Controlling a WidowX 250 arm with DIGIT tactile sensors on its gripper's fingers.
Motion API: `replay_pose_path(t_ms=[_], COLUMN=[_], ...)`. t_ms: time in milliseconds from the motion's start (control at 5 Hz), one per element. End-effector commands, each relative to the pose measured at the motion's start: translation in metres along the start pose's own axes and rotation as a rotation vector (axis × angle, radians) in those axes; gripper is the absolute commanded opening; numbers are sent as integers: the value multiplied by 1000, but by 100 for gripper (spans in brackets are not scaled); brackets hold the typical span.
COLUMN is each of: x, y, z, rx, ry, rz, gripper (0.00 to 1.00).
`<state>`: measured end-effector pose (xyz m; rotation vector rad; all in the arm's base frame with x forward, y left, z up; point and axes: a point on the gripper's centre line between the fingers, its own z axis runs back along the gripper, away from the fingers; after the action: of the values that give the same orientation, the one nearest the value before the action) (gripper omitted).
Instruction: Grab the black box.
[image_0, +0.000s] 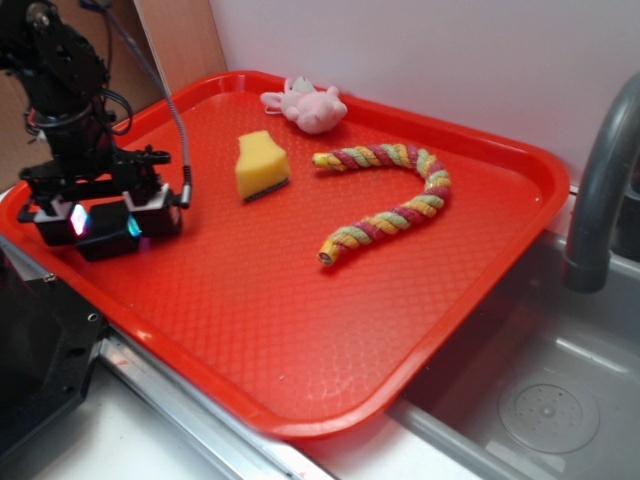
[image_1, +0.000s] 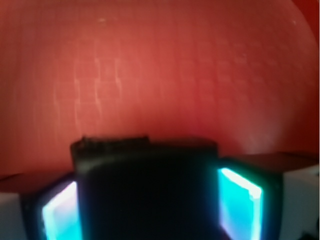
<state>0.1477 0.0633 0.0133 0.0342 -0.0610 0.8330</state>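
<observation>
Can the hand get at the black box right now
Probably yes. In the wrist view the black box already sits between the glowing fingers of the hand, low over the red tray, with nothing in the way. A firm grip cannot be confirmed.

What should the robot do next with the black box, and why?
Probably lift straight up a little. In the wrist view the black box fills the space between the glowing fingers, and the gripper sits low on the red tray, so it looks gripped.

A red tray (image_0: 300, 340) held a yellow sponge (image_0: 261, 165), a pink plush toy (image_0: 308, 105) and a curved, multicoloured rope (image_0: 390, 200).
</observation>
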Motion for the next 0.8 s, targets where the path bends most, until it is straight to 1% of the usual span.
replay_pose_path(t_ms=[0,200,400,600], x=[-12,-8,-2,-3], y=[-25,-29,-34,-36], z=[-2,30,80,127], rx=[4,-11,-83,-113], ry=[22,26,-26,-69], rz=[-50,-181,-401,-582], gripper=[9,0,0,0])
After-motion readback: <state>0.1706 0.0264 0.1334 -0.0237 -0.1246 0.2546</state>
